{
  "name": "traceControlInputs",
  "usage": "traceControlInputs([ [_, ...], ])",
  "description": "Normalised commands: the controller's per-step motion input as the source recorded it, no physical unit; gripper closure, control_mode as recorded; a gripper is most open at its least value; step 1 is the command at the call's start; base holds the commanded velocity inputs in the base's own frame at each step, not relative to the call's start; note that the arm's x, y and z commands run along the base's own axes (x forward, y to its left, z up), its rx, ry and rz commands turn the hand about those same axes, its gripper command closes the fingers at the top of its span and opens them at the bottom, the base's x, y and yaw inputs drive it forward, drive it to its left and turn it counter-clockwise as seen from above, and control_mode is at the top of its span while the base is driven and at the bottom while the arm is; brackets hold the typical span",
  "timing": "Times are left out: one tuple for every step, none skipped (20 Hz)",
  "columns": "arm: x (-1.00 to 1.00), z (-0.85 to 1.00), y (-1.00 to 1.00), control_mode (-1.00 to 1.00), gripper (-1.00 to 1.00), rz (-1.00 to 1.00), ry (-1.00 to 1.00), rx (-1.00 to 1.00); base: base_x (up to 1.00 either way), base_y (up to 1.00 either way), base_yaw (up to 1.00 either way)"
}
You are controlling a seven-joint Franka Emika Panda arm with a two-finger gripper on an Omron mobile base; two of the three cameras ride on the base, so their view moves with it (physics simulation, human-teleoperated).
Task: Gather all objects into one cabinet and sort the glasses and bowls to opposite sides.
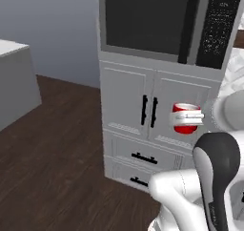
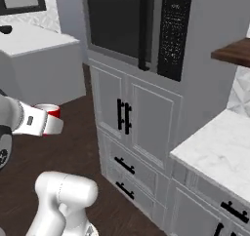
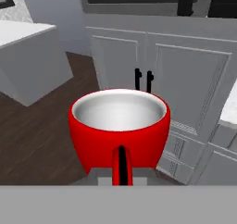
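A glossy red cup (image 3: 119, 126) with a pale inside sits at the centre of the hand view, upright and mouth up, clamped in the gripper (image 3: 121, 170), whose fingers close on its outside from both sides at the bottom of the frame. In the left base view the same cup (image 1: 185, 119) hangs at centre right, crossed by the gripper (image 1: 188, 116), in front of a grey panelled door. In the right base view the cup (image 2: 50, 114) appears at the left edge, above the dark wood floor (image 2: 73, 147). Behind it stands a tall grey unit with two panelled doors (image 2: 134, 118) bearing black bar handles (image 2: 124, 117), drawers below and a dark built-in oven (image 2: 136, 25) above. A white marble counter (image 2: 219, 152) fills the lower right.
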Motion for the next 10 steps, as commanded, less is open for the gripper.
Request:
traceControlInputs([
  [0.00, 0.00, 0.00, 1.00, 1.00, 0.00, 0.00, 0.00, -0.47, 0.83, 0.88],
  [0.00, 0.00, 0.00, 1.00, 1.00, 0.00, 0.00, 0.00, -0.47, 0.81, 0.88],
  [0.00, 0.00, 0.00, 1.00, 1.00, 0.00, 0.00, 0.00, -0.39, 0.75, 0.88],
  [0.00, 0.00, 0.00, 1.00, 1.00, 0.00, 0.00, 0.00, -0.26, 0.74, 0.85],
  [0.00, 0.00, 0.00, 1.00, 1.00, 0.00, 0.00, 0.00, -0.19, 0.79, 0.82],
  [0.00, 0.00, 0.00, 1.00, 1.00, 0.00, 0.00, 0.00, -0.14, 0.77, 0.82],
  [0.00, 0.00, 0.00, 1.00, 1.00, 0.00, 0.00, 0.00, 0.00, 0.68, 0.80],
  [0.00, 0.00, 0.00, 1.00, 1.00, 0.00, 0.00, 0.00, 0.00, 0.58, 0.80],
  [0.00, 0.00, 0.00, 1.00, 1.00, 0.00, 0.00, 0.00, 0.00, 0.53, 0.77],
  [0.00, 0.00, 0.00, 1.00, 1.00, 0.00, 0.00, 0.00, 0.01, 0.54, 0.75],
])
